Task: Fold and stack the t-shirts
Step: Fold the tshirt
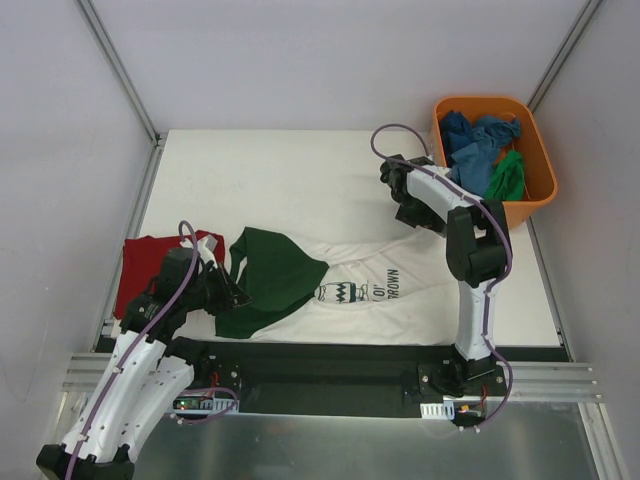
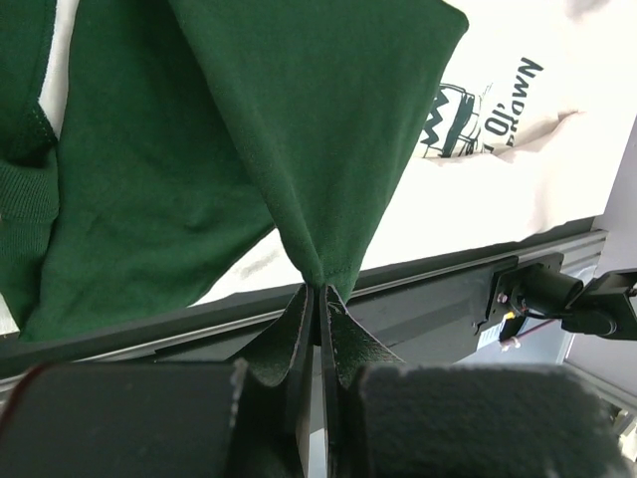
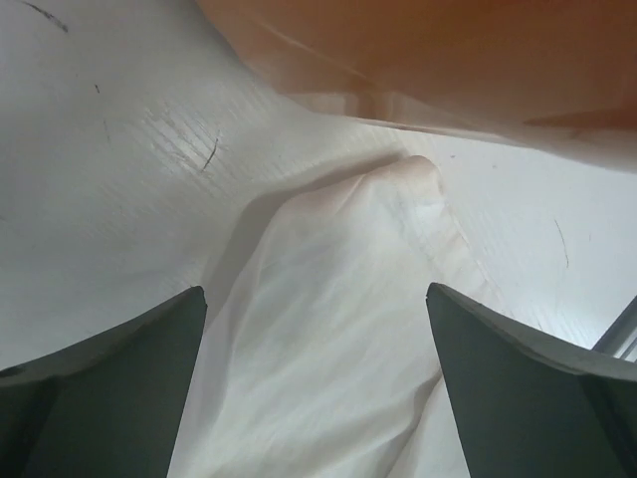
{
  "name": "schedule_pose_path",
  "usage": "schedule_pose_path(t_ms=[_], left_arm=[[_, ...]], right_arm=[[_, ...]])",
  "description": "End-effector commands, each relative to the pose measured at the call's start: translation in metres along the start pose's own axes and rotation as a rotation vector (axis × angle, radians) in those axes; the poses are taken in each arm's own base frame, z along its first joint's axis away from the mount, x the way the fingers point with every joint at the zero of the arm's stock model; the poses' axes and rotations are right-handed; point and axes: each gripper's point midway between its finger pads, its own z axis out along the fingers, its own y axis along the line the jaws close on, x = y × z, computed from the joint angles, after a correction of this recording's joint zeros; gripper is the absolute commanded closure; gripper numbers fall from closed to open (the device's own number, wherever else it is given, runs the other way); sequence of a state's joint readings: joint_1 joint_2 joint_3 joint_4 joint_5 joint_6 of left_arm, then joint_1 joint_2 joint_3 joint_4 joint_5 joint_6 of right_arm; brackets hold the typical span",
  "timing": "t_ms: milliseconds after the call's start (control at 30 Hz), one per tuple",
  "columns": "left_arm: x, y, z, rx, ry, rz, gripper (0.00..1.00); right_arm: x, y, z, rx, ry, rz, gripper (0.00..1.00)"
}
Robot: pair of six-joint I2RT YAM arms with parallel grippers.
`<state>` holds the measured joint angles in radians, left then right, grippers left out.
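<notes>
At the left gripper (image 2: 318,291): clamped shut on a bunched point of dark green cloth from the white-and-green shirt (image 1: 400,300), tented up near the front edge of the table (image 1: 280,170). At the right gripper (image 3: 314,299): spread wide, gripping nothing, just above the shirt's far white end, close to the orange tub (image 1: 522,210). Beside the left arm: red shirt (image 1: 150,265), lying flat. In the tub: blue shirt (image 1: 470,140), green shirt (image 1: 508,176).
</notes>
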<state>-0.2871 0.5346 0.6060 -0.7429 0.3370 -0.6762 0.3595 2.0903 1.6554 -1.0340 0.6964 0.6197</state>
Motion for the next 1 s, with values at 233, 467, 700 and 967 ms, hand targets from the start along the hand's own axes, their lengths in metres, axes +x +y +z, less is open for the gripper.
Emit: schedule_pose_path(t_ms=[233, 467, 700, 967], left_arm=[[0.001, 0.007, -0.002, -0.032, -0.004, 0.012, 1.00], [-0.006, 0.005, -0.005, -0.046, -0.028, 0.025, 1.00], [-0.006, 0.008, -0.005, -0.058, -0.027, 0.019, 1.00], [-0.007, 0.008, -0.005, -0.058, -0.038, 0.020, 1.00]], right_arm=[[0.003, -0.036, -0.003, 0.116, -0.020, -0.064, 0.02], [0.020, -0.059, 0.004, 0.157, 0.010, -0.103, 0.02], [0.015, -0.073, -0.002, 0.166, -0.026, -0.083, 0.01], [-0.019, -0.011, 0.025, -0.167, -0.038, -0.115, 0.05]])
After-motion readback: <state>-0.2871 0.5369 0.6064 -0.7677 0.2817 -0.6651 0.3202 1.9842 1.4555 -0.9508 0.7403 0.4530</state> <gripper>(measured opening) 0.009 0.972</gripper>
